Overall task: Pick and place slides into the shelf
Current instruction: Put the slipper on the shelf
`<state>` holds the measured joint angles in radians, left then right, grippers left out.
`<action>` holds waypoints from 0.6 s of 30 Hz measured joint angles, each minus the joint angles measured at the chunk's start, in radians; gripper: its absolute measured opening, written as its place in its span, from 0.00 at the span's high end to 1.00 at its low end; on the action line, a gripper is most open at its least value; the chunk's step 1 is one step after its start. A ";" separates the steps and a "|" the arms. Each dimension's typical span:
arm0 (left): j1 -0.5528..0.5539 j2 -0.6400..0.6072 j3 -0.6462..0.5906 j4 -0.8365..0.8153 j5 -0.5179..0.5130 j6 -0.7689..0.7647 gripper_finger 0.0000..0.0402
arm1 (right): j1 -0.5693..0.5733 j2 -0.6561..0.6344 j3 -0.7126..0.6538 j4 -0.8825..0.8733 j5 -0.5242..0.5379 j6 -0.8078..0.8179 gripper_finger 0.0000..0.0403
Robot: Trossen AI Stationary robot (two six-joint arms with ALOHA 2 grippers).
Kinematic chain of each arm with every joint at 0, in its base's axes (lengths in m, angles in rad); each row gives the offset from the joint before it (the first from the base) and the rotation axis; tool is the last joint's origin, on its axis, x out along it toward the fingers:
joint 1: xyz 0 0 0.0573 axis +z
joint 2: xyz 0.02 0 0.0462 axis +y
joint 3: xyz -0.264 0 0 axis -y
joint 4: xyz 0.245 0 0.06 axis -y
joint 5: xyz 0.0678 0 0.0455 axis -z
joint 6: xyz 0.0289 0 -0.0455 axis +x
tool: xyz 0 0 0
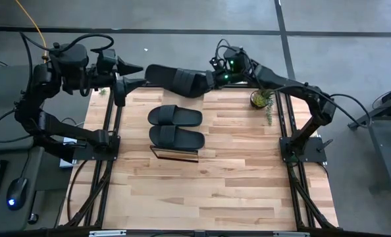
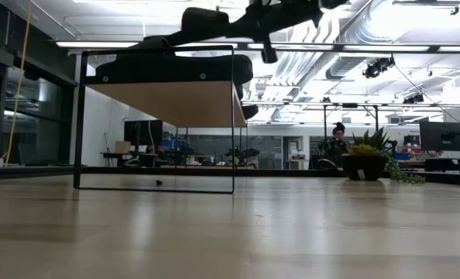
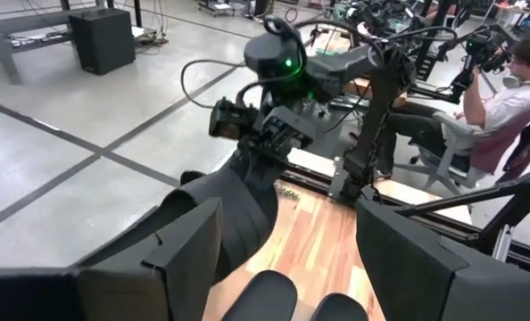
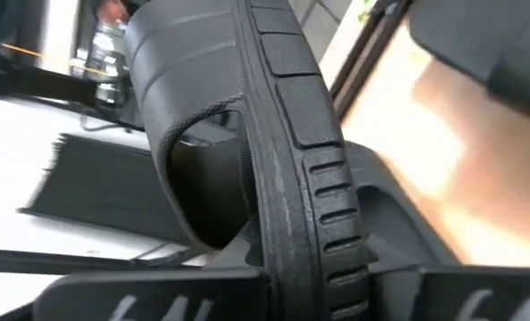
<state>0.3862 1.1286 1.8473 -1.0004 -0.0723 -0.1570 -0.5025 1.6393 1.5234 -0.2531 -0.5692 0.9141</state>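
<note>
My right gripper (image 1: pixel 212 79) is shut on a black slide (image 1: pixel 179 80) and holds it in the air over the table's far edge; the low view shows that slide (image 2: pixel 214 19) at the top. My left gripper (image 1: pixel 133 74) is open just left of the slide's free end (image 3: pixel 216 218), fingers higher than it, and I see no touch. Two more slides (image 1: pixel 174 116) (image 1: pixel 176 137) lie side by side, soles down, on the light-wood shelf (image 2: pixel 164 102). A fourth slide is out of view. My right gripper pinches the slide's sole (image 4: pixel 311 234) between its two fingers, at the end nearest the right arm. One finger (image 4: pixel 158 299) is on the strap side and one (image 4: pixel 479 299) on the underside. It comes level from the table's right. The slide is lifted clear and roughly flat, strap side up.
A small potted plant (image 1: pixel 261 99) stands near the table's far right corner. The shelf's thin black frame (image 2: pixel 79 116) stands on the slatted tabletop (image 1: pixel 235 178). People sit in the room beyond the table (image 3: pixel 515 80) (image 2: pixel 338 143).
</note>
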 joint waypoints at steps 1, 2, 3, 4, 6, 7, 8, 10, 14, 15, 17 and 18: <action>0.000 0.000 0.000 -0.001 0.000 0.000 0.41 | 0.003 0.000 -0.027 0.050 -0.008 0.020 0.94; 0.000 0.000 0.000 -0.003 0.000 0.000 0.41 | 0.006 0.000 -0.053 0.095 -0.013 0.040 0.94; 0.000 0.000 0.000 -0.003 0.000 0.000 0.41 | 0.007 0.000 -0.078 0.133 -0.016 0.056 0.94; 0.000 0.000 0.000 -0.003 0.000 0.000 0.41 | 0.008 0.000 -0.103 0.162 -0.017 0.071 0.94; 0.000 0.000 0.000 -0.005 0.000 0.000 0.41 | 0.013 0.000 -0.150 0.198 -0.019 0.088 0.94; 0.000 0.000 0.000 -0.006 0.000 0.000 0.41 | 0.014 0.000 -0.173 0.215 -0.019 0.094 0.94; 0.000 0.000 0.000 -0.006 0.000 0.000 0.41 | 0.014 0.000 -0.195 0.233 -0.019 0.099 0.94; 0.000 0.000 0.000 -0.006 0.000 0.000 0.41 | 0.017 0.000 -0.229 0.258 -0.019 0.101 0.94; 0.000 0.000 0.000 -0.006 0.000 0.000 0.41 | 0.017 0.000 -0.266 0.284 -0.019 0.099 0.94; 0.000 0.000 0.000 -0.006 0.000 -0.001 0.41 | 0.016 0.000 -0.269 0.285 -0.018 0.092 0.94; 0.000 0.000 0.000 -0.006 0.000 -0.004 0.41 | 0.009 0.000 -0.270 0.287 -0.016 0.068 0.94; 0.000 0.000 0.000 -0.006 0.000 -0.005 0.41 | 0.004 0.000 -0.270 0.286 -0.016 0.056 0.94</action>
<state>0.3866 1.1286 1.8473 -1.0061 -0.0723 -0.1615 -0.4982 1.6394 1.2530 0.0332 -0.5854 0.9702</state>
